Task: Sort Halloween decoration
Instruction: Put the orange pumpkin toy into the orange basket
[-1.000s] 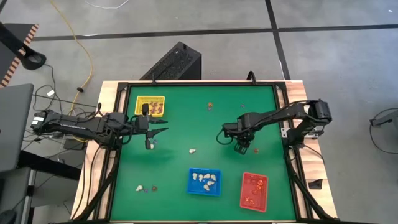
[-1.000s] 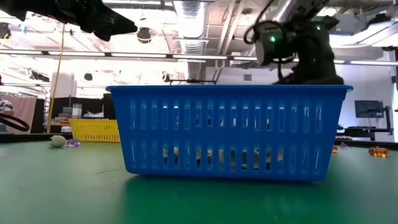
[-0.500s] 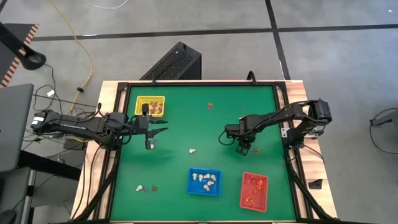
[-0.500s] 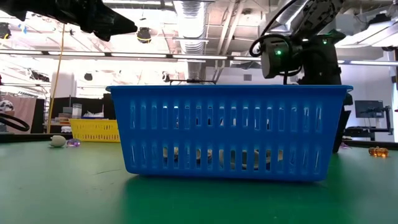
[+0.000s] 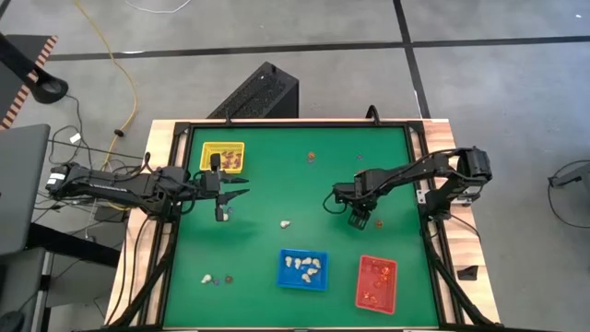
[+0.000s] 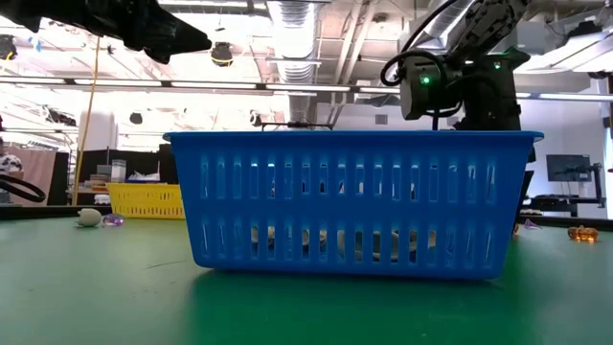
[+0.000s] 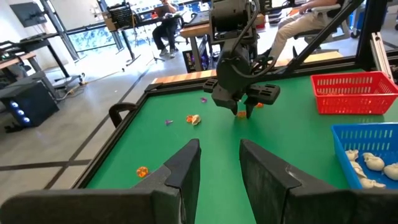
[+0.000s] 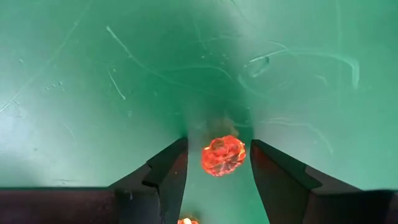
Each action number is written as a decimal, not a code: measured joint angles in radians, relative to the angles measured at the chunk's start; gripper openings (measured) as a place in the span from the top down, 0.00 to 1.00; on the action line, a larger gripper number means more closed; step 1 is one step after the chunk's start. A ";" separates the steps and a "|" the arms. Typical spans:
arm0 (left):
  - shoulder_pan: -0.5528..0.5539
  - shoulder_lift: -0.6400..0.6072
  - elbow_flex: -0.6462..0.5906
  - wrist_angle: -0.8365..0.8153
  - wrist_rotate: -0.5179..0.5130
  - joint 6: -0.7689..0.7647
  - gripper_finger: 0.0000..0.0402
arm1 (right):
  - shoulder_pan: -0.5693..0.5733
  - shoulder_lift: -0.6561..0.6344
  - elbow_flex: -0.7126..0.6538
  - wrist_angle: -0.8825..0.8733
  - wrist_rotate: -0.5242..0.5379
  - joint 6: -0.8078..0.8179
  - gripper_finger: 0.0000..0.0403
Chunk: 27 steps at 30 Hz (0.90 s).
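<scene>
Orange-red trinket [image 8: 223,155], roundish, no clear long axis, between open right gripper [image 8: 217,163] fingers

My two slim black jointed arms, matte housings. Right gripper [image 7: 247,107]: boxy black block, green light glowing above pincer, black cable looping behind. Left gripper [image 7: 219,163]: two flat dark wedge fingers.

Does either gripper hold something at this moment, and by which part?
Nothing is held. The right gripper is open around an orange-red trinket on the table, fingers not touching it. The left gripper is open and empty.
</scene>
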 joint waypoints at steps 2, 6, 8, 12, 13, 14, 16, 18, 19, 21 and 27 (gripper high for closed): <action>0.000 0.000 0.000 0.000 0.000 0.000 0.74 | 0.000 0.000 0.000 -0.002 0.000 0.002 0.49; 0.000 0.000 0.000 0.000 0.000 0.000 0.74 | 0.000 0.000 0.000 -0.003 -0.002 0.001 0.50; 0.000 0.000 0.000 0.000 0.000 0.000 0.74 | 0.000 0.000 0.000 -0.003 -0.003 0.001 0.52; 0.000 0.000 0.000 0.000 0.000 0.000 0.74 | 0.000 0.000 0.000 -0.004 -0.005 0.001 0.61; 0.000 0.000 0.000 0.000 0.000 0.000 0.74 | 0.000 0.000 0.000 -0.005 -0.005 0.000 0.64; 0.000 0.000 0.000 0.000 0.000 0.000 0.74 | 0.000 0.000 0.000 -0.005 -0.005 -0.001 0.66; 0.000 0.000 0.000 0.000 0.000 0.000 0.74 | 0.000 -0.001 0.002 -0.004 -0.005 -0.002 0.70; 0.000 0.000 0.000 0.000 0.000 0.000 0.74 | 0.000 -0.001 0.002 -0.005 -0.005 -0.002 0.72; 0.000 0.000 0.000 0.000 0.000 0.000 0.74 | 0.000 -0.001 0.003 -0.005 -0.010 -0.002 0.72; 0.000 0.000 0.000 0.000 0.000 0.000 0.74 | 0.000 -0.001 0.009 -0.018 -0.038 -0.002 0.69; 0.000 0.000 0.000 0.000 0.000 0.000 0.74 | 0.058 -0.001 0.091 -0.073 -0.139 0.049 0.64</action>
